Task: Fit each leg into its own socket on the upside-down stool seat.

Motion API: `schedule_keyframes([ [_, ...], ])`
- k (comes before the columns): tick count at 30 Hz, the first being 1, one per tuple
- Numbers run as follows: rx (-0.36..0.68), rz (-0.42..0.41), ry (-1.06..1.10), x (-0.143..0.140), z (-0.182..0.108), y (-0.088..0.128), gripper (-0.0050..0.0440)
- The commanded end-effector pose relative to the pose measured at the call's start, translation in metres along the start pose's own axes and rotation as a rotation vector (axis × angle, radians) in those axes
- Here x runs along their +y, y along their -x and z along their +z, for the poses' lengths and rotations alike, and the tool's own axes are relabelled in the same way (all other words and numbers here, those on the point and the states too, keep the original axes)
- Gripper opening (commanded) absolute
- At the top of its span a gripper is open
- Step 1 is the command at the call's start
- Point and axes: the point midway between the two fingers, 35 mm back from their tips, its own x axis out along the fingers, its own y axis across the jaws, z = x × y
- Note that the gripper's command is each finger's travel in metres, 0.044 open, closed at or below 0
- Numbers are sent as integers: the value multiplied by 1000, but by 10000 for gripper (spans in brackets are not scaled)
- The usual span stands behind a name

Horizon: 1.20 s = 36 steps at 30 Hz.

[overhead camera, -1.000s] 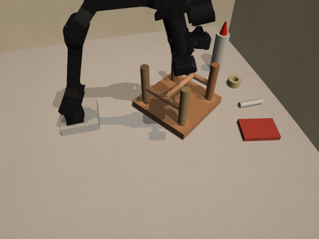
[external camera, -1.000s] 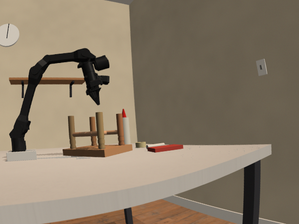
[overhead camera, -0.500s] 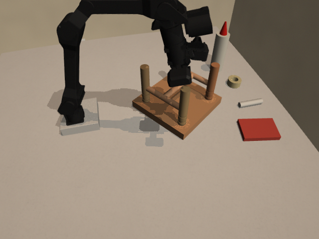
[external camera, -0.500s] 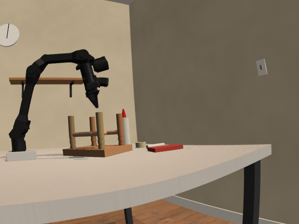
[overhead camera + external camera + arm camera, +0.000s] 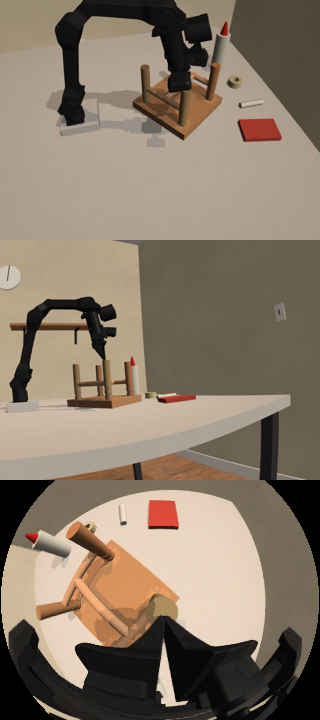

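Observation:
The stool seat (image 5: 200, 107) (image 5: 90, 403) (image 5: 122, 582) lies flat on the table, underside up. Two olive legs and two reddish legs stand upright at its corners, joined by rails. My gripper (image 5: 104, 359) (image 5: 163, 619) is shut and empty. Its tips are at the top of the near olive leg (image 5: 184, 108) (image 5: 107, 378) (image 5: 164, 608); whether they touch it I cannot tell. The other olive leg (image 5: 145, 82) (image 5: 76, 380) stands at the left corner. One reddish leg (image 5: 213, 81) (image 5: 128, 378) (image 5: 90, 540) stands at the right. The back reddish leg (image 5: 99, 375) (image 5: 55, 611) is hidden in the top view.
A white cylinder with a red cone (image 5: 221, 49) (image 5: 135, 379) (image 5: 52, 545) stands behind the right leg. A tan ring (image 5: 234, 82) (image 5: 150, 395), a white rod (image 5: 251, 103) (image 5: 123, 514) and a red block (image 5: 259, 129) (image 5: 177, 398) (image 5: 163, 514) lie to the right.

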Motion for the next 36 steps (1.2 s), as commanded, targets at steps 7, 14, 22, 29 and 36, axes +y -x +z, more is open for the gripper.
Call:
schedule_keyframes([
  [7,-1,0,-1,0,-2,-4,0],
  [14,-1,0,-1,0,-4,-10,0],
  [22,-1,0,-1,0,-5,-16,0],
  [29,-1,0,-1,0,-7,-22,0],
  [36,-1,0,-1,0,-8,-25,0],
])
